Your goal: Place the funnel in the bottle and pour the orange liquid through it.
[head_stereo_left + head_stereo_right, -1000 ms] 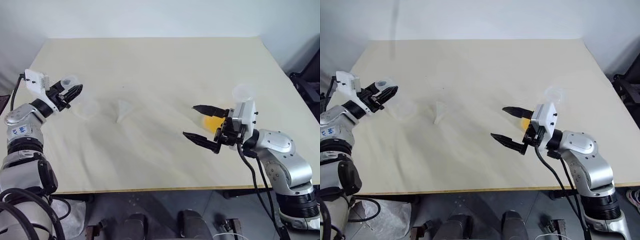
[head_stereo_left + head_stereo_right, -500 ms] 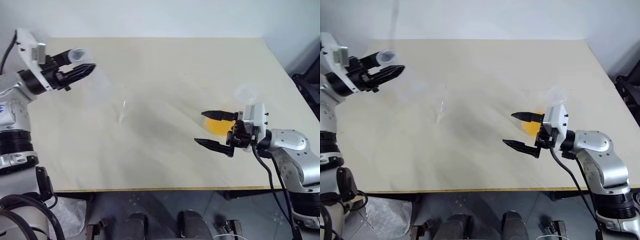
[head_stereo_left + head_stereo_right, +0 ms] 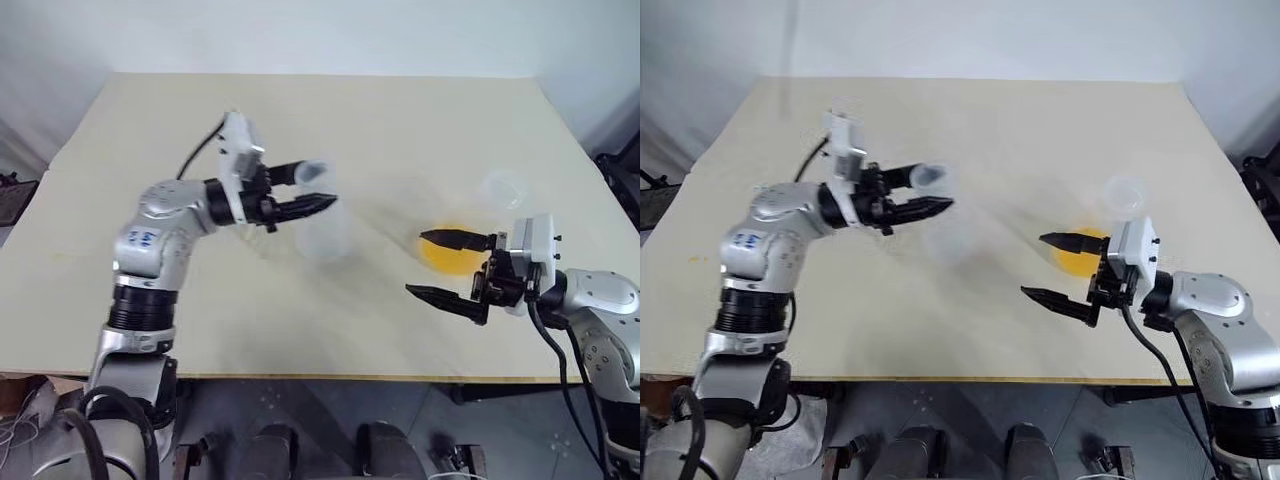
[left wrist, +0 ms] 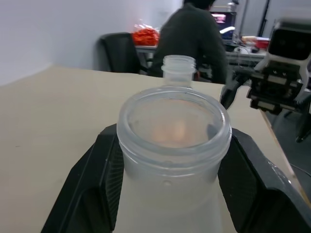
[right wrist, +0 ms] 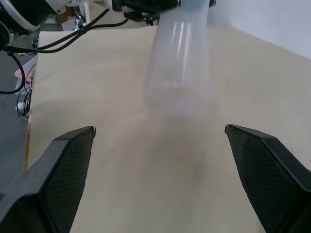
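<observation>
Both head eyes look down over the counter [image 3: 400,130]; each wrist camera looks level along its tool toward the bottle [image 4: 173,145].

I count 1 frosted bottle [image 3: 322,225] held above the counter and, on the counter, 1 patch of orange liquid [image 3: 447,255] and 1 small clear cup [image 3: 503,188]. There are 2 black pincers: the left pincer [image 3: 318,188] and the right pincer [image 3: 428,264]. 1 person [image 4: 194,39] sits in the background of the left wrist view.

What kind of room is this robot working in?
Probably a lab or office workshop. A plain table serves as a test bench, and behind it a seated person faces a desk with a screen beside an office chair.
</observation>
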You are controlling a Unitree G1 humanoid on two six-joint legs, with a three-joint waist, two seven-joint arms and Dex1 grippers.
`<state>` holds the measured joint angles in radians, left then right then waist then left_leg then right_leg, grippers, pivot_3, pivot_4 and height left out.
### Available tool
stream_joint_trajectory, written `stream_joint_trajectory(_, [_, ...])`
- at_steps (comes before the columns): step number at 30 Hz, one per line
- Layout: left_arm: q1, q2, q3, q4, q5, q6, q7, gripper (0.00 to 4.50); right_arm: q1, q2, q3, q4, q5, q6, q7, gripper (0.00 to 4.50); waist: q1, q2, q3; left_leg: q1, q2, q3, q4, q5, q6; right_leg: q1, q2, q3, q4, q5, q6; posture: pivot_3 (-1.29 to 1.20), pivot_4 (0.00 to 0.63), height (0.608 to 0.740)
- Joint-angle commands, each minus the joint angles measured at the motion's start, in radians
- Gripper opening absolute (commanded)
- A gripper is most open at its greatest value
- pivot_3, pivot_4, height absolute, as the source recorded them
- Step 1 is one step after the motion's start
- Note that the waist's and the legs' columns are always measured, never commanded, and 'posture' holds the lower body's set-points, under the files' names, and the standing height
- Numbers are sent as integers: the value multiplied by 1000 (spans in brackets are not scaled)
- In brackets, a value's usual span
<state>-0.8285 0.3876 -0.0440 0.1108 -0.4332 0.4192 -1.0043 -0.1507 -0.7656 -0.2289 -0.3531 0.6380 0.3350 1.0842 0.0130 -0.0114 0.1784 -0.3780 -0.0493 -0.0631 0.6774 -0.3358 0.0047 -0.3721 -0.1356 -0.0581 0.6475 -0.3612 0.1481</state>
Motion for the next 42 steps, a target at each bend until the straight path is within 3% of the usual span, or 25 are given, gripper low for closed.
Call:
stream_joint_trajectory(1, [-11, -37, -81, 46, 72, -94, -19, 2358, 60, -20, -62, -56, 11, -6, -8, 4500, 8, 0, 0, 0, 0, 0, 0, 0, 0, 1, 0, 0, -1, 0, 0, 0, 150, 740])
stream_joint_trajectory(12, [-68, -148, -153, 161, 150, -172, -13, 2358, 165, -2, -89, -148, 15, -9, -81, 4500, 12, 0, 0, 0, 0, 2, 1, 0, 1, 1, 1, 0, -2, 0, 0, 0, 150, 740])
stream_joint_trajectory(29, [-101, -207, -190, 258, 220, -201, -36, 2358, 185, -1, -88, -165, 13, -24, -128, 4500, 12, 0, 0, 0, 1, 1, 1, 0, 1, 1, 1, 0, -2, 0, 1, 0, 150, 740])
stream_joint_trajectory(35, [-109, -198, -185, 259, 219, -192, -54, 4311, 183, -7, -93, -156, 12, -25, -129, 4500, 12, 0, 0, 0, 0, 1, 1, 0, 1, 1, 1, 0, -2, 0, 1, 0, 150, 740])
stream_joint_trajectory(42, [-93, -162, -136, 195, 165, -157, -99, 4450, 178, -28, -104, -135, 2, -16, -122, 4500, 11, 0, 0, 0, 1, 1, 1, 0, 1, 1, 1, 0, -2, 0, 0, 0, 150, 740])
